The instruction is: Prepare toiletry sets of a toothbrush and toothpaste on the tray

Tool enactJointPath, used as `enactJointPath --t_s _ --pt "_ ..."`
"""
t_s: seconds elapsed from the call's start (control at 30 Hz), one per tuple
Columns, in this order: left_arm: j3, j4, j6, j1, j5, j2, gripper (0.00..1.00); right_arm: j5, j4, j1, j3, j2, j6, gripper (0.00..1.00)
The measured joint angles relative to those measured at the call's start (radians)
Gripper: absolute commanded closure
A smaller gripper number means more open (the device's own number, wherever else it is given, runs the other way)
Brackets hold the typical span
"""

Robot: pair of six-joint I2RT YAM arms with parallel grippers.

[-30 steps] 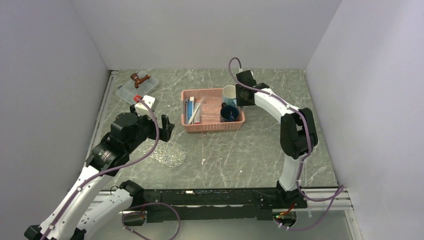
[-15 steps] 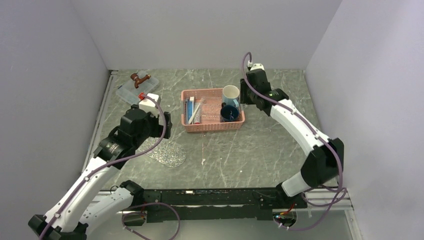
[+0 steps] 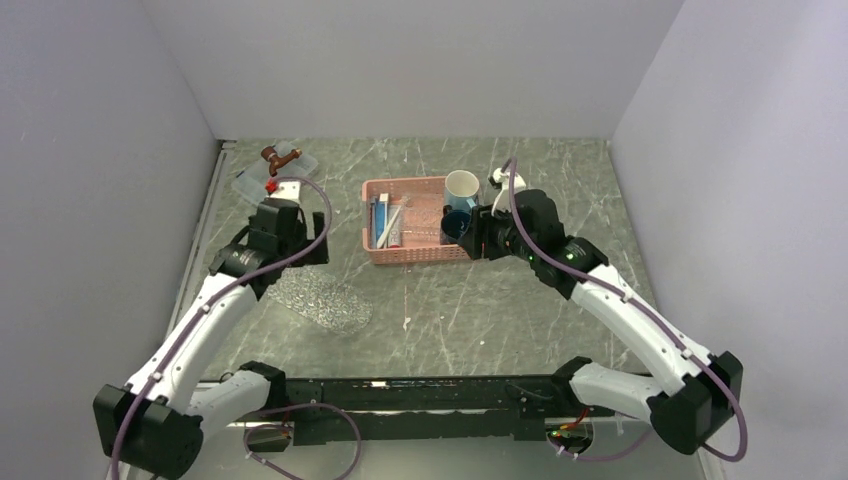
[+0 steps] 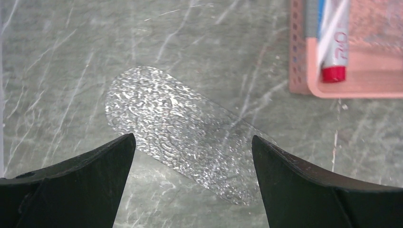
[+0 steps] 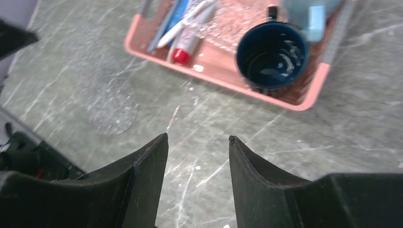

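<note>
Two empty grippers are what you have. Nearest you, the right gripper (image 5: 197,138) has swung round from the back right corner of the pink basket (image 3: 425,252) to its near right corner, jaws spread with only bare table between them, so it brings nothing away from the mugs. A little farther out, the left gripper (image 4: 192,140) has come down and hangs over the tray (image 4: 176,118), fingers as wide apart as they go and nothing in them. The tray lies on the table left of the basket, apart from it and bare, so by my reading no set has been started and you are only lining up for a first pick. Farther still, the toothbrush and toothpaste lie in the basket's left half. The left wrist view gives you one toothpaste (image 4: 333,54) clearly, red cap toward the near wall, where the top view shows a mere sliver. The right wrist view adds the dark blue mug (image 5: 272,57) standing in the basket's right end. Only the top view shows a toothbrush (image 3: 391,222) whole, as a pale stick, and both arms at once
</note>
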Motion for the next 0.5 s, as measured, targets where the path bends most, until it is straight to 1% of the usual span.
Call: enactJointPath --t_s 0.1,0.2,0.37,0.5 --pt "0.015 0.000 -0.013 0.090 0.031 0.047 0.00 -0.051 0.041 0.032 -0.059 -0.065 0.015 0.47" --pt "0.039 0.001 -0.025 0.176 0.067 0.122 0.03 -0.095 0.075 0.060 -0.113 -0.117 0.027 0.47" --pt "0.069 0.000 -0.043 0.259 0.131 0.246 0.07 -0.129 0.097 0.089 -0.163 -0.152 0.039 0.47" --pt "0.121 0.000 -0.064 0.315 0.175 0.369 0.09 -0.146 0.106 0.102 -0.205 -0.187 0.045 0.47"
